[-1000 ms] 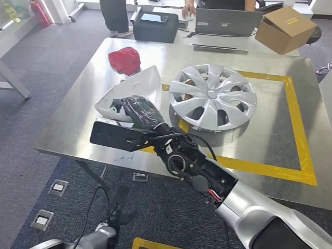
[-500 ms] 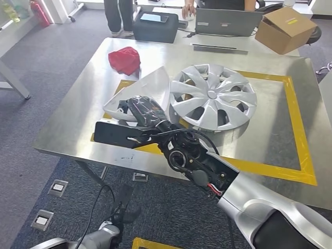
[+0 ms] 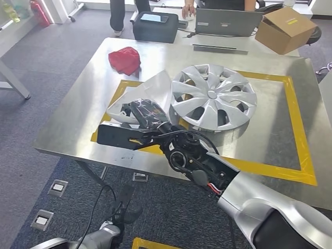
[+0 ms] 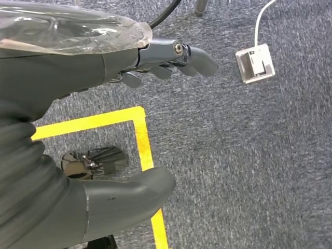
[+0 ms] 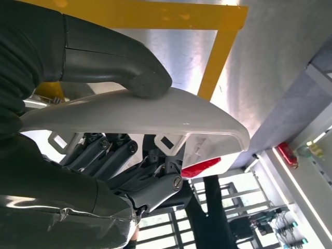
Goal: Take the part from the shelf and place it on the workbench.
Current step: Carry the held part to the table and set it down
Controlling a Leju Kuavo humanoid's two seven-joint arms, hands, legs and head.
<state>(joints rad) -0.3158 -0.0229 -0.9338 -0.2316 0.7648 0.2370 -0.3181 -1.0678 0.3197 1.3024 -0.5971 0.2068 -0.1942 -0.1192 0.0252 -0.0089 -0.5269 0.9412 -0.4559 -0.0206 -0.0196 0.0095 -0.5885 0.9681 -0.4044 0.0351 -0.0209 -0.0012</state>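
Right hand [image 3: 142,115] around smooth, curved white part [image 3: 150,93], seemingly plastic.

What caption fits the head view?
Right hand holds a white part over the workbench, beside a silver hubcap.

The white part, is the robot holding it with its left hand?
No, the right hand grips the white part over the workbench; the left hand hangs empty above the carpet.

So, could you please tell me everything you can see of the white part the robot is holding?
The white part is a glossy, curved, roughly triangular shell, seemingly plastic, with moulded clip tabs on its underside in the right wrist view. The right robot hand grips it, thumb on the smooth face and fingers underneath. It is tilted over the workbench at the yellow tape, beside the silver wheel cover.
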